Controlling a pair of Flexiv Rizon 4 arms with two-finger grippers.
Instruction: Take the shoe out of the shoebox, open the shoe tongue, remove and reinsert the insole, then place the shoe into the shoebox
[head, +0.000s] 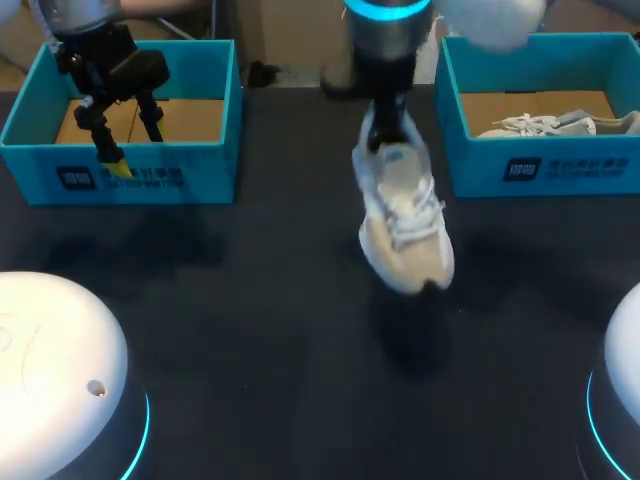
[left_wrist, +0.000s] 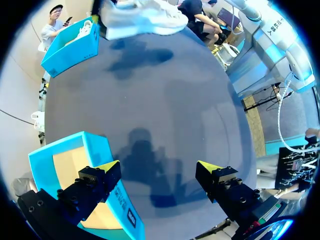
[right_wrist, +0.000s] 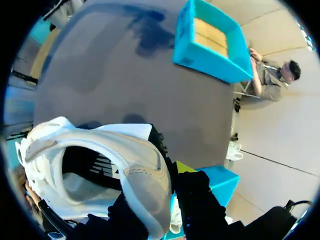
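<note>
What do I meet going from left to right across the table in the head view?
left shoebox → white shoe held up over the middle of the table → right shoebox

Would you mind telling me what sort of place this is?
Probably a robotics test bench: dark table, blue left shoebox and right shoebox, and my right gripper holding a white shoe.

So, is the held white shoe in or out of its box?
Out: the white lace-up shoe hangs over the dark table, its heel in the right gripper.
</note>
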